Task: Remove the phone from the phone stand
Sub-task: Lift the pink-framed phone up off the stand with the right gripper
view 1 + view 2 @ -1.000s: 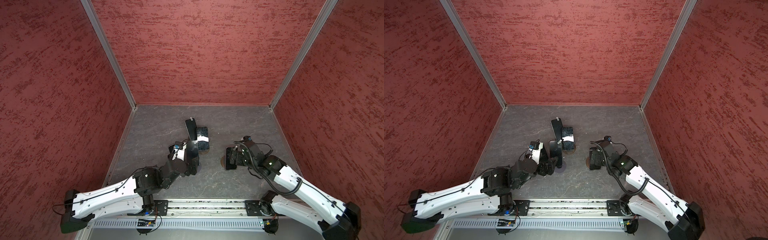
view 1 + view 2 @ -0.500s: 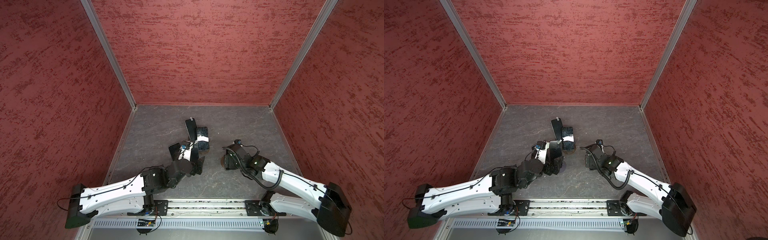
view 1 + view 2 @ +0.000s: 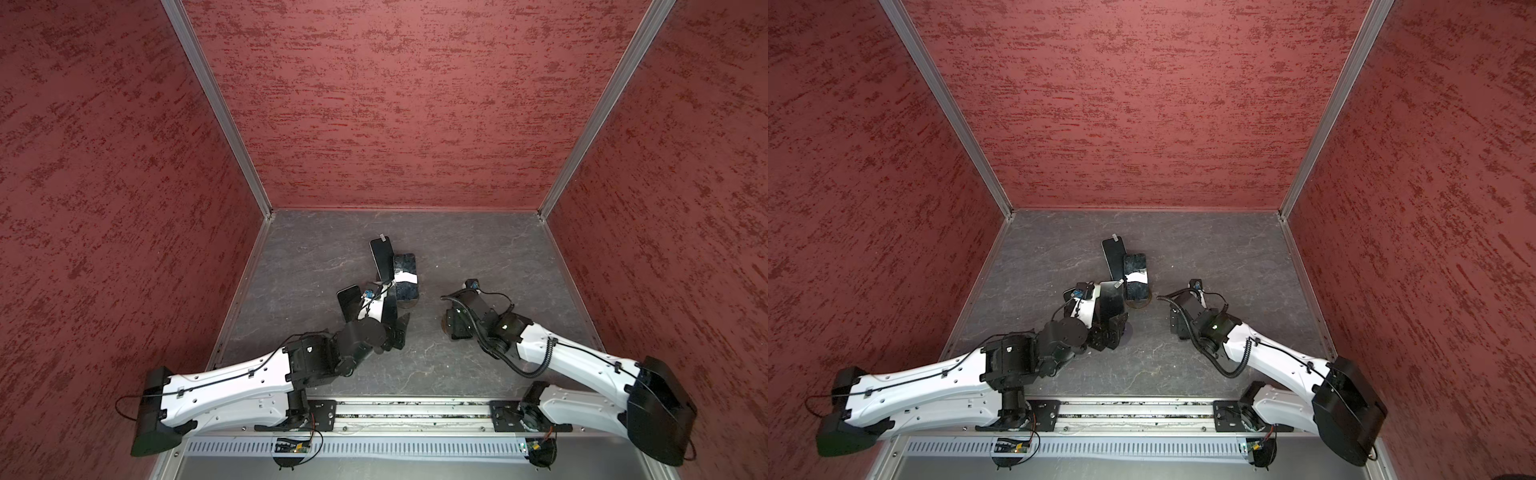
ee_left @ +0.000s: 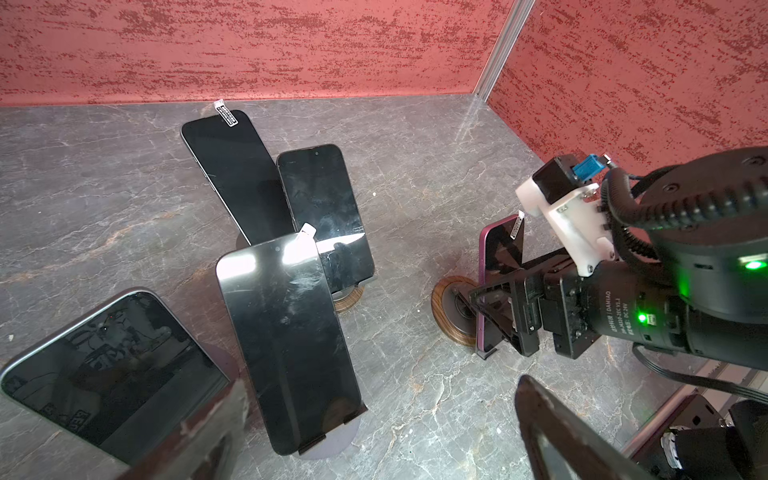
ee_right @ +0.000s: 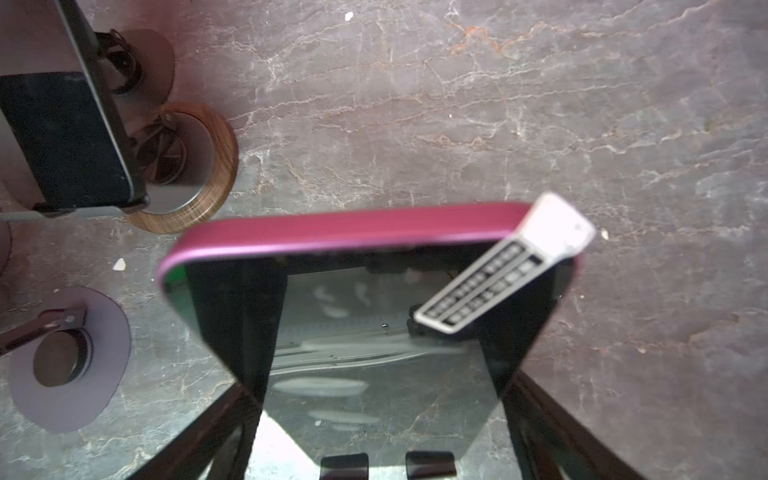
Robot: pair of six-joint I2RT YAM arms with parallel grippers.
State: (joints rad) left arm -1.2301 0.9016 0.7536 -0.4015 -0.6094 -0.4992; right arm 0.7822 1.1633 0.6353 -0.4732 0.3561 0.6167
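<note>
Pink phone point(image 5: 345, 228) sits on wood-rim stand point(image 4: 442, 307), right-centre of floor, w/ right gripper point(image 4: 488, 320) straddling its sides (can't tell if pinched), so an off-centre grip could slip or tip stand; left gripper point(image 4: 376, 411) spread wide, empty, nr other phones point(image 4: 286, 345).

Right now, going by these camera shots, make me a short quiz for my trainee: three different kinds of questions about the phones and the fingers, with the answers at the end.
1. True or false: the left fingers are closed.
2. Pick one: the phone standing between the right fingers has an edge that is A) green, B) purple-pink, C) yellow.
3. Fill in: the round base of that phone's stand has a rim that looks like ____.
Key: 1 false, they are wide open; 2 B; 3 wood.
</note>
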